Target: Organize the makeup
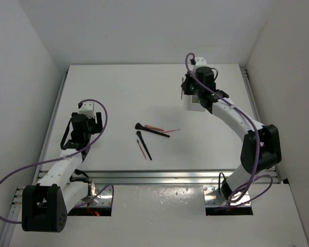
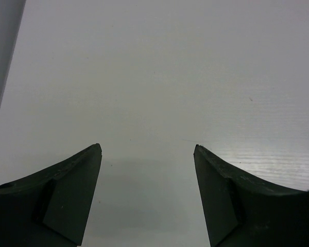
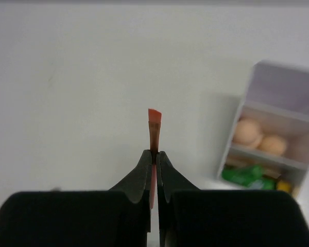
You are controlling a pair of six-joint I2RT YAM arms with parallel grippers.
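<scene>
**Makeup sorting: partly done, one pencil in transit**

- Already boxed: two peach sponges (image 3: 247, 132) are seen in one compartment of the translucent white box (image 3: 298, 82). A green tube (image 3: 244, 175) and a small yellowish item, probably the gold lipstick (image 3: 284, 183), lie in the neighbouring one. No tan tube can be made out.
- In hand: a thin pink pencil (image 3: 153, 121) is pinched between the closed jaws of the right gripper (image 3: 153, 153), its tip standing up past the fingertips. The gripper is held near the box, at the far right of the table (image 2: 144, 62), and the pencil is not yet released.
- Left out: two black-handled brushes (image 1: 153, 130) (image 1: 145, 146) and three more pink pencils (image 1: 165, 128) (image 1: 141, 148) lie in a loose cluster mid-table, well apart from the box.
- Left gripper (image 2: 147, 149): jaws spread wide, nothing between them, only bare table below.
- Judgement: roughly half is done. Six slim items remain to be placed, counting the held one.
</scene>
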